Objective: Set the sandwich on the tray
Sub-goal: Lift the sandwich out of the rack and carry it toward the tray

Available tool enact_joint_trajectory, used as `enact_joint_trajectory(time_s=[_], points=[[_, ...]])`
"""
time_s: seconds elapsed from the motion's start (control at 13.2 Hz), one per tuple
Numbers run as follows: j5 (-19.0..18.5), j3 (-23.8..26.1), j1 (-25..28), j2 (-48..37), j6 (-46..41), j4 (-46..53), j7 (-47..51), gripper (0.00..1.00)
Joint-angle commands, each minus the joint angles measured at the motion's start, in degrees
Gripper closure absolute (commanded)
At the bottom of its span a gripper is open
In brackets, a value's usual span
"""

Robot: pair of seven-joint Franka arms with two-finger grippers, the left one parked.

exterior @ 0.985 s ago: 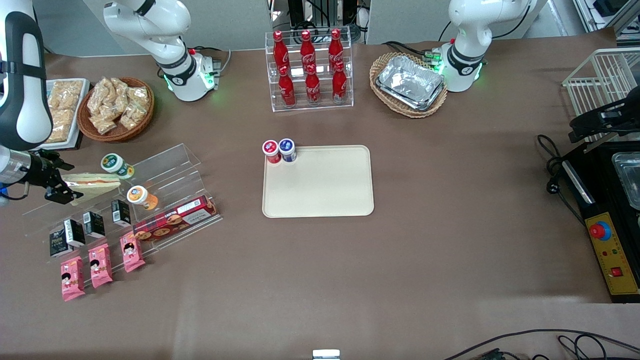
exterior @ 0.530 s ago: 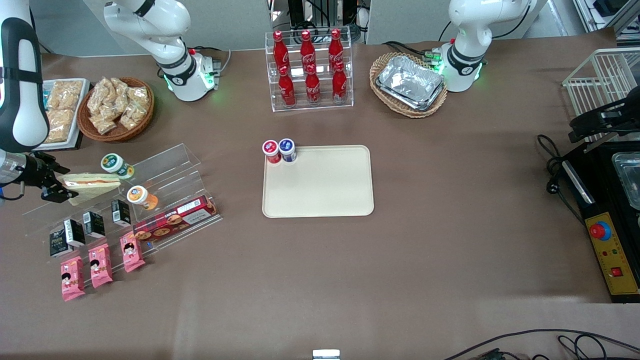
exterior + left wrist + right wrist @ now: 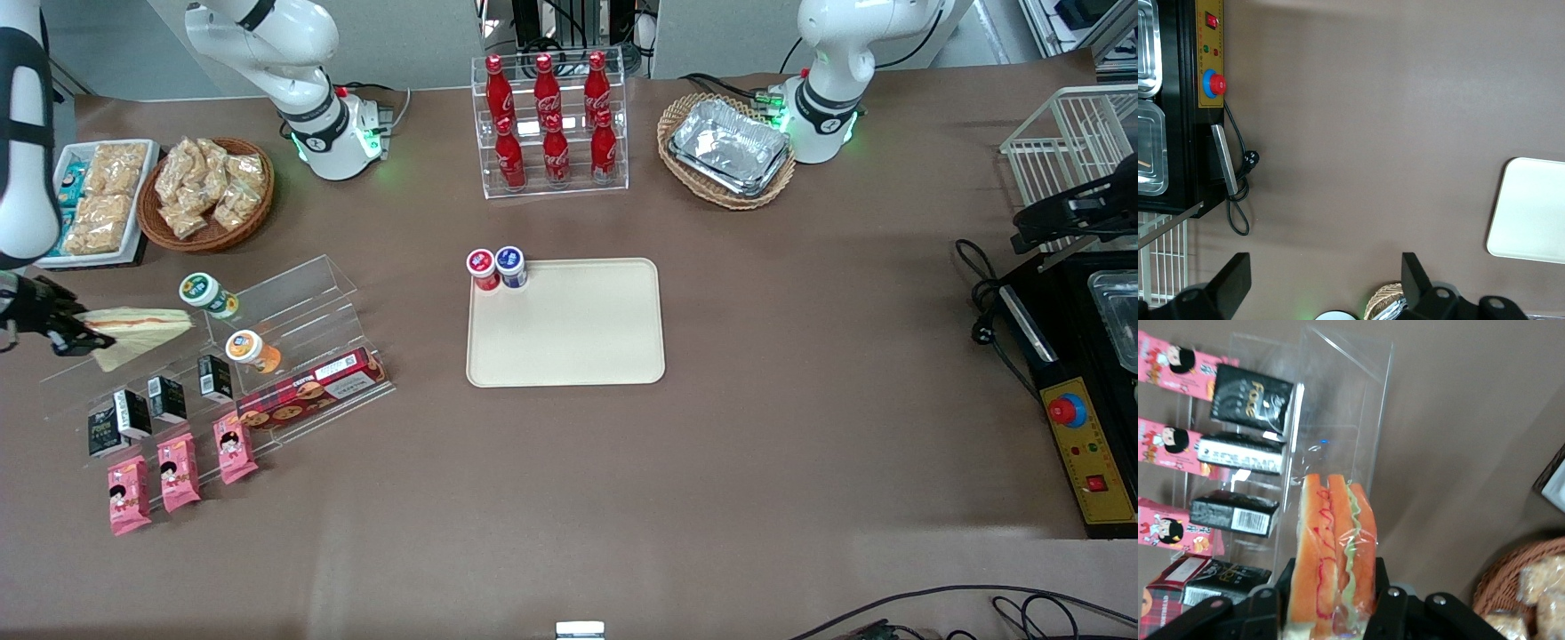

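Note:
The sandwich point(image 3: 138, 327) is a clear-wrapped cream wedge with orange filling, held just above the top step of the clear display stand point(image 3: 267, 329) at the working arm's end of the table. My right gripper point(image 3: 76, 333) is shut on its wide end. In the right wrist view the sandwich point(image 3: 1335, 547) stands between the black fingers point(image 3: 1388, 603), which press both bread faces. The cream-beige tray point(image 3: 578, 333) lies flat at the table's middle, well away from the gripper. Its corner also shows in the left wrist view point(image 3: 1531, 213).
Two small cups point(image 3: 496, 267) stand on the tray's corner. The stand holds two small tubs point(image 3: 209, 295), black cartons point(image 3: 160, 398), a cookie box point(image 3: 311, 391) and pink packs point(image 3: 178, 471). A snack basket point(image 3: 206, 191), cola rack point(image 3: 551, 124) and foil-tray basket point(image 3: 727, 147) stand farther back.
My gripper has closed on the sandwich and shifted it slightly sideways at the stand's top step, toward the working arm's edge of the table. The arm has shifted the same way. Nothing else moved.

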Motion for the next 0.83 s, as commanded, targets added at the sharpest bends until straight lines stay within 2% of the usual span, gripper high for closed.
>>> enact_joint_trajectory(time_s=[0.0, 0.3, 0.53, 0.76], points=[[0.48, -0.10, -2.41, 4.61, -9.00, 11.85, -8.13, 0.53], [0.30, 0.42, -1.80, 9.10, -19.21, 24.17, -16.39, 0.53], [-0.31, 1.65, 0.30, 9.28, -20.02, 27.09, -27.18, 0.53], [-0.49, 1.65, 5.48, 8.93, -20.46, 28.75, -36.86, 0.53]])
